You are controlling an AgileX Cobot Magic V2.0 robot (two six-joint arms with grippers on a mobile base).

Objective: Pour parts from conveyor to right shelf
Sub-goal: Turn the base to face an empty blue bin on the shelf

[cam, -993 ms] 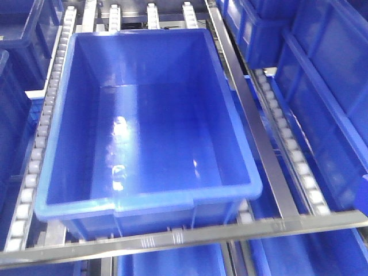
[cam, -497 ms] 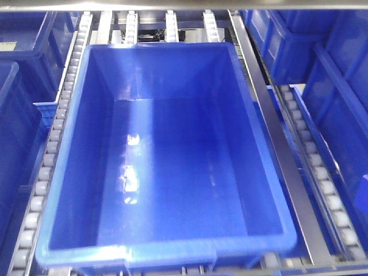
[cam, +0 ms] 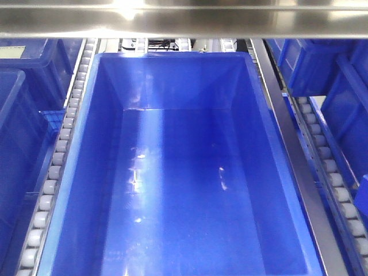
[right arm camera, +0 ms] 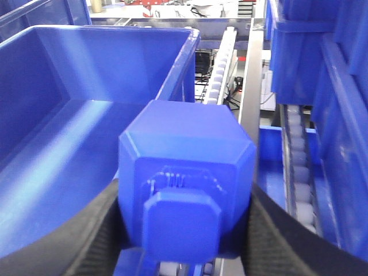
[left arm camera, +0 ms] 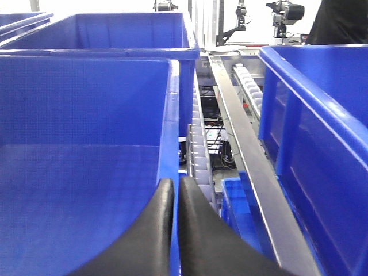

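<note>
Over right shelf (right arm camera: 250,69), beside deep blue bin (right arm camera: 69,144): right hand (right arm camera: 185,241) clamped on blue block (right arm camera: 187,149). Left hand (left arm camera: 175,192) closed, fingers together at bin rim. White rollers (cam: 57,167) flank bin.

Bin (cam: 103,115): glossy blue plastic, smooth walls. Rail (cam: 184,20) above bin: shiny steel. Rollers (cam: 54,171) beside bin: dull white plastic. Block (right arm camera: 187,155): smooth blue plastic.

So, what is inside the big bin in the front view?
Nothing visible in the bin: only its bare, shiny floor with glare. Its near end is out of frame.
</note>
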